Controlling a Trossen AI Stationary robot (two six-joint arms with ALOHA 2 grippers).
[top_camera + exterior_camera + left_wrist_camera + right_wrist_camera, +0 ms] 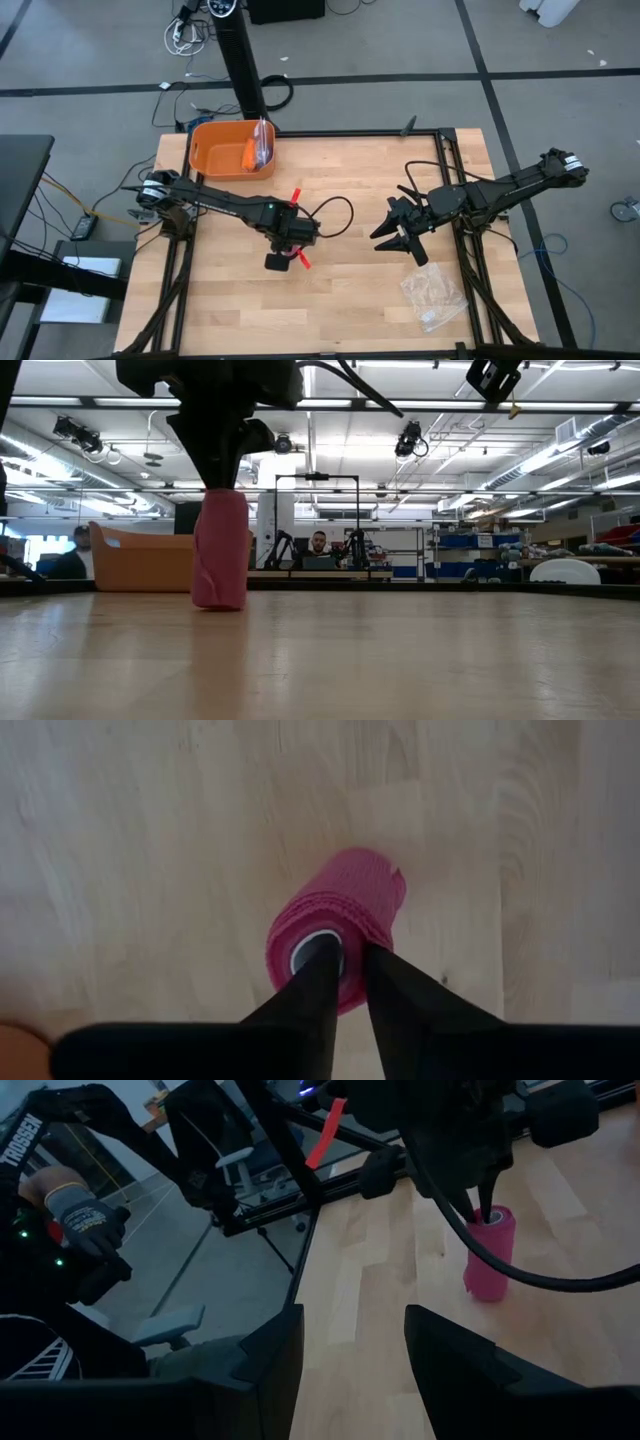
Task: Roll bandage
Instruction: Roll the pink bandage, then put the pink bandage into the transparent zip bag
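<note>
While the orange tub point(232, 148) sits at the far left corner of the table point(340, 300), well away from both sets of jaws, it holds an orange object and something clear and crinkled against its right wall; what these are cannot be told. A clear plastic bag point(433, 296) lies flat on the wood just near the right gripper point(398, 240), on the side toward the table's front edge; its contents cannot be made out. The bandage point(335, 928) is a compact pink roll standing upright on its end on the wood, directly under the left gripper point(348, 960). That gripper points straight down, its jaws drawn narrow on the roll's top edge: one finger point(318, 970) goes into the hollow core, the other lies against the outer layers, so the rolled wall is pinched between them. The right gripper hangs above the table well apart from the roll, its jaws spread fairly wide and holding nothing.
</note>
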